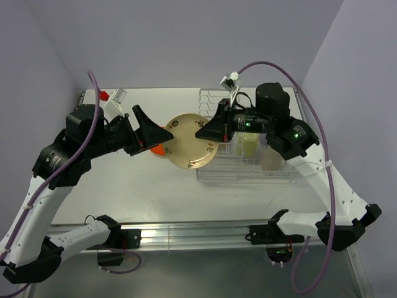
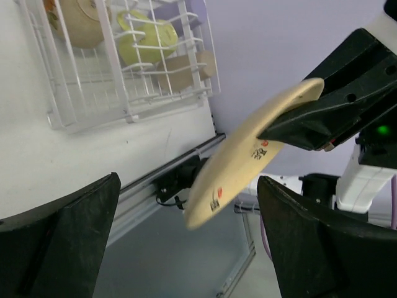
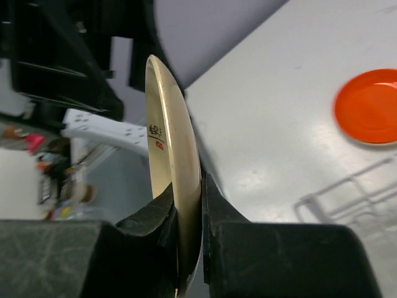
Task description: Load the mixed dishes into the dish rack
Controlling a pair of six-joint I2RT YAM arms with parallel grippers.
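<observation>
The dish rack stands on the right of the bench. Just left of it, the cream-yellow saucer hangs tilted in the air, its rim pinched by the right hand. The left hand is spread wide and not touching it.

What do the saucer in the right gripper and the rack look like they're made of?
The saucer looks like plastic, maybe melamine: smooth cream surface with a soft sheen, a thin even rim and printed marks. The dish rack looks like pale coated wire, thin glossy rods in a grid; metal underneath is only a guess.
</observation>
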